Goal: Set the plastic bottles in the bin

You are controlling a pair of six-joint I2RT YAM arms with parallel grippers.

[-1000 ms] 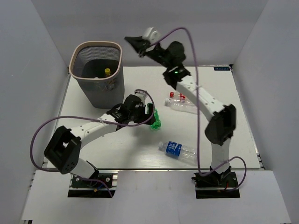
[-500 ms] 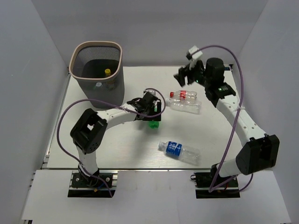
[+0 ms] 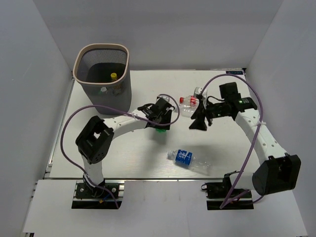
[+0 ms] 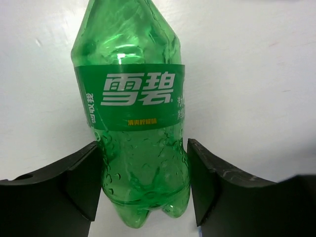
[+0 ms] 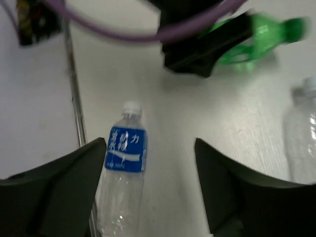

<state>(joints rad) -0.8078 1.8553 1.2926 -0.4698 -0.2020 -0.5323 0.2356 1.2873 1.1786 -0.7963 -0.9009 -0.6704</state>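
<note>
I have the left fingers [image 4: 143, 182] closed on both sides of the green bottle [image 4: 133, 113]. The right fingers [image 5: 148, 182] are open above the blue-label bottle [image 5: 123, 177]; the bin [image 3: 102, 79] waits far left.

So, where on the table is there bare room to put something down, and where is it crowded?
Bare: the strip right of the bin and behind the red-label bottle; the near-left part between the left arm and the table edge; the right side past the right arm. Crowded: the middle, with the green bottle, both grippers and the blue-label bottle.
</note>
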